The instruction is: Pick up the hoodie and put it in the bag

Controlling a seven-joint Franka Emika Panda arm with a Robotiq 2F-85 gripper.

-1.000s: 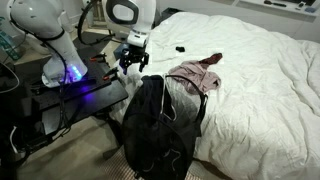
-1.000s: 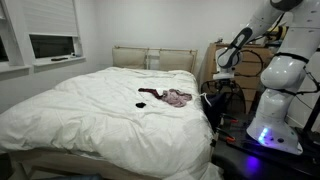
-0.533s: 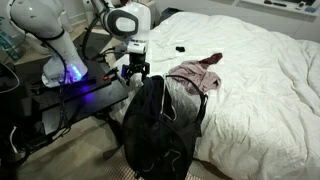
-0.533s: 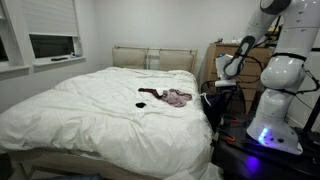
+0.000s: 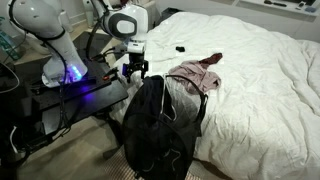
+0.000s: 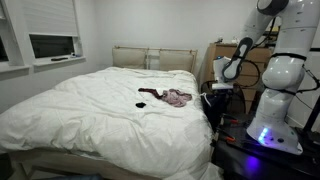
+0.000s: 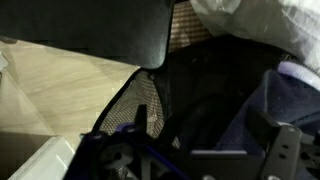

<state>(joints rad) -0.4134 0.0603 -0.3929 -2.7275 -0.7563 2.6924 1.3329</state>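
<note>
Hanging left of centre in an exterior view, the gripper (image 5: pixel 135 70) points down with its fingers spread and nothing between them, just above the upper left edge of the black bag (image 5: pixel 160 128).

At the far left of that view the white robot base (image 5: pixel 55 45) stands on a dark stand (image 5: pixel 60 100), with a blue light glowing low on it. The bag sits upright in the lower middle, leaning against the side of the bed (image 5: pixel 265 75). Right of the gripper, the hoodie (image 5: pixel 195 78) lies crumpled on the white cover near the bed's edge, just beyond the top of the bag. A small black object (image 5: pixel 180 49) lies on the cover above it, apart from it.

From the foot of the bed, a window (image 6: pixel 50 45) fills the upper left. The hoodie (image 6: pixel 179 97) shows at mid-frame near the bed's right edge, and the gripper (image 6: pixel 222 88) hangs right of it, off the mattress.

In the wrist view, wooden floor (image 7: pixel 45 85) takes the left. A mesh pocket (image 7: pixel 140 112) and the bag's dark inside fill the middle, and white bedding (image 7: pixel 270 20) shows at the upper right.
</note>
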